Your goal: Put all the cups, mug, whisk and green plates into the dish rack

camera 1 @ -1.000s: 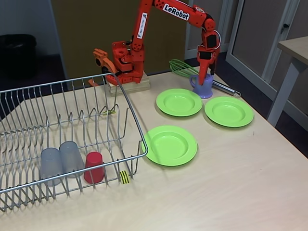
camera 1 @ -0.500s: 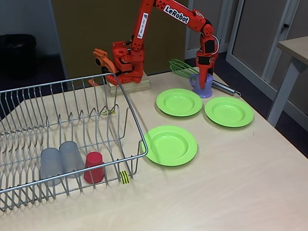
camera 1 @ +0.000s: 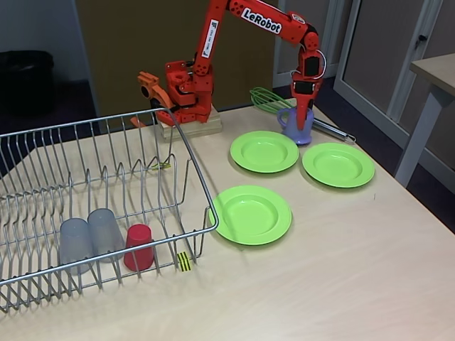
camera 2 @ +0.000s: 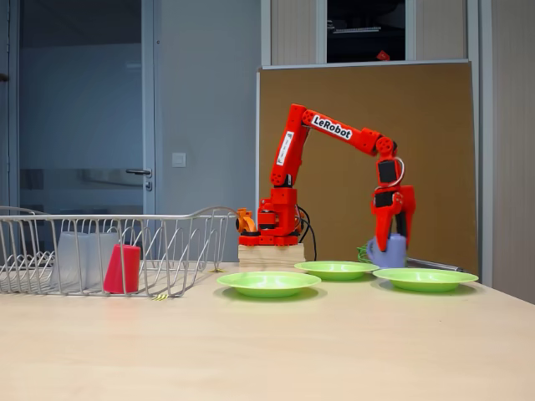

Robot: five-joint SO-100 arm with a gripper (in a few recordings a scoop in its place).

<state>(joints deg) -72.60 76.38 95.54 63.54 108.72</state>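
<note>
Three cups (camera 1: pixel 106 238) sitting in the dish rack (camera 1: pixel 85 142) as the gripper (camera 1: pixel 303 117) is gripping the mug (camera 1: pixel 296 126); plates (camera 1: pixel 264 150) and whisk (camera 1: pixel 269 98) waiting

"LeRobot" is printed in black on a white label on the orange plastic robot arm (camera 1: pixel 259 19), seen in both fixed views (camera 2: pixel 333 128).
</note>
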